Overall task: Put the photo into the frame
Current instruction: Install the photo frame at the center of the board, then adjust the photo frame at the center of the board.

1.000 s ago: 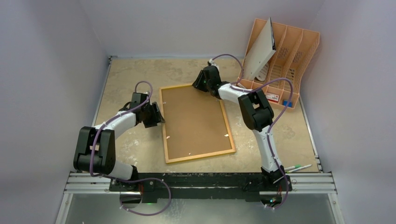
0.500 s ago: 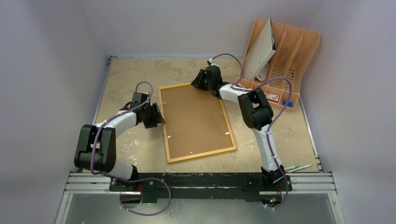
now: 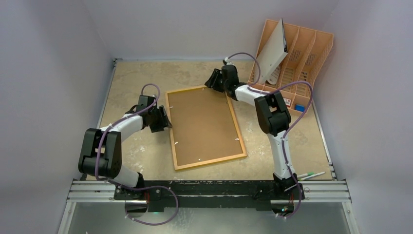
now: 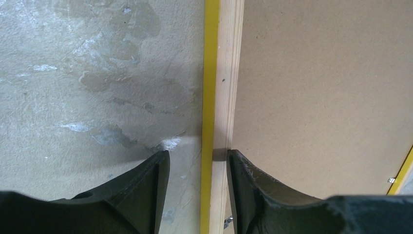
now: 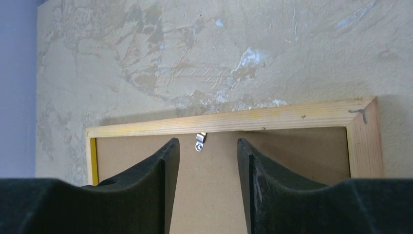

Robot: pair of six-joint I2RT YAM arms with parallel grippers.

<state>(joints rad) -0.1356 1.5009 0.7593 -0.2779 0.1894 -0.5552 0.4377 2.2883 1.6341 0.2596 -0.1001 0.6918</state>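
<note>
The frame (image 3: 209,162) lies face down mid-table, its light wood back up, with a brown backing board (image 3: 204,124) inside it. The photo is hidden. My left gripper (image 3: 164,118) is open and straddles the frame's left rail (image 4: 224,73). One finger (image 4: 243,180) touches the rail's inner edge and the other stands on the table side with a gap. My right gripper (image 3: 214,82) is open and empty above the frame's far rail (image 5: 234,122). A small metal clip (image 5: 199,141) on the backing board (image 5: 292,151) shows between its fingers.
An orange file organizer (image 3: 304,48) stands at the back right, with a white sheet (image 3: 270,53) leaning in it, close to my right arm. Pens (image 3: 309,174) lie at the near right. Grey walls close in on the left, back and right.
My right gripper has moved back and to the right along the frame's far rail. The left gripper and the frame have hardly moved.
</note>
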